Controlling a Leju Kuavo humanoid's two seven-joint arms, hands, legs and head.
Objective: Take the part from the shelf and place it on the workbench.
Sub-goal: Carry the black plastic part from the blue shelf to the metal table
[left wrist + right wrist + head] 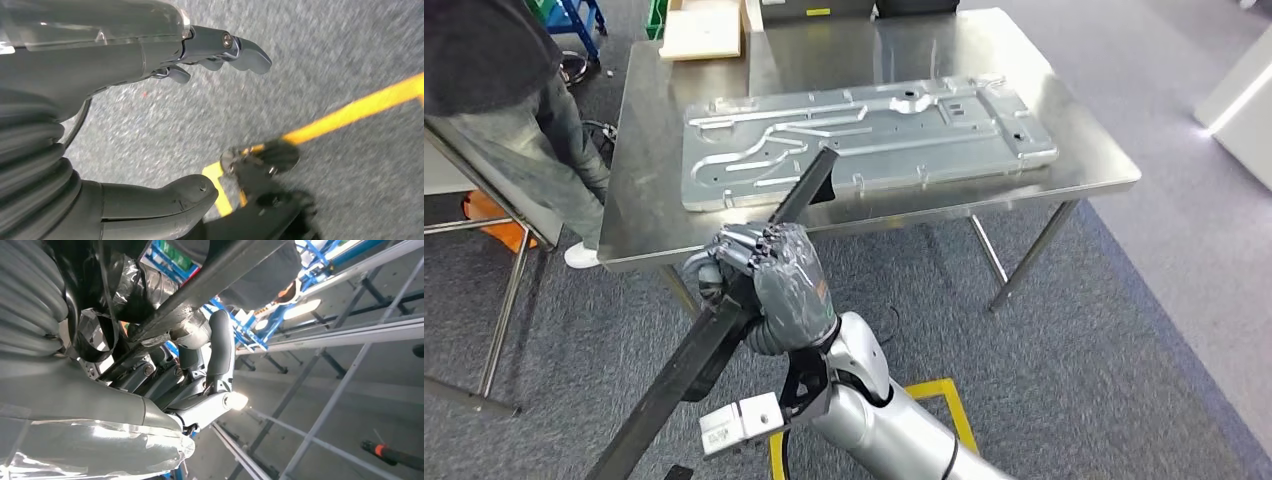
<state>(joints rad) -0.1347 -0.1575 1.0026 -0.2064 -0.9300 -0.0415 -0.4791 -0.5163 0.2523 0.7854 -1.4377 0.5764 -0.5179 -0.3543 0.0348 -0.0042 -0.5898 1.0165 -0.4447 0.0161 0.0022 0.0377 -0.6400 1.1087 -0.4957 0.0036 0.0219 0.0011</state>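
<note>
My right hand (764,285) grips a long black bar (694,350), the part, near its middle. The bar slants from the lower left of the head view up to the near edge of the steel workbench (1084,165), and its far tip (822,165) lies over a large grey machined plate (864,135) on the bench. In the right wrist view the same bar (220,270) crosses the right hand (165,385), whose fingers (220,350) wrap around it. My left hand (150,115) hangs over grey carpet with its fingers (245,52) apart and nothing in it.
A person in dark clothes (514,110) stands at the bench's left end. A beige board (704,30) lies at the bench's far left corner. A metal frame (494,300) stands at the left. Yellow floor tape (924,395) runs under my arm.
</note>
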